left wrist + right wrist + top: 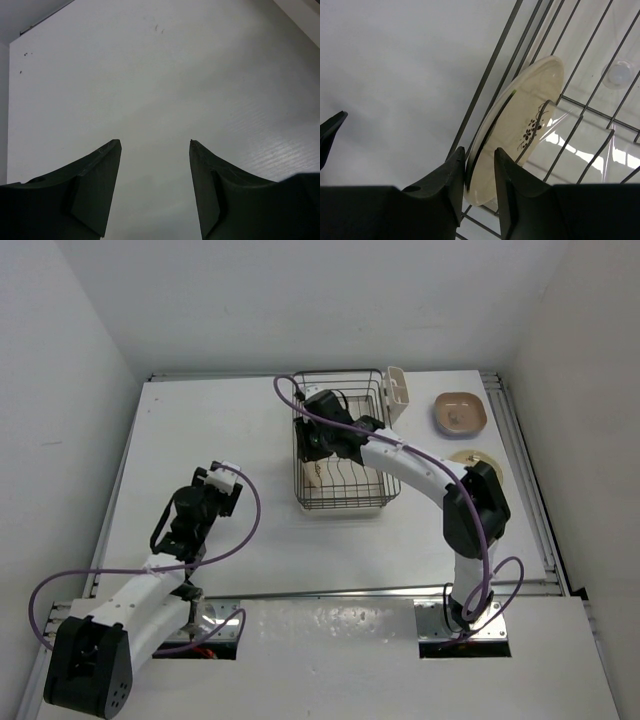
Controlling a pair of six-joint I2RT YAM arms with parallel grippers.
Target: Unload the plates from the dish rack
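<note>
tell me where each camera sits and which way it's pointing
Top external: above and behind the bases, looking down on the table and dish rack; the left arm and right arm show whole.
Left wrist: on the left arm, facing bare table; only the left gripper shows, fingers apart and empty.
Right wrist: on the right arm, facing into the rack at a cream plate; the right gripper is closing around its rim.
Shared: top and right wrist both show the rack and right gripper.

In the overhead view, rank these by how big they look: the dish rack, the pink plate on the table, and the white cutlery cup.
1. dish rack
2. pink plate
3. cutlery cup, about as long as the plate but far narrower
</note>
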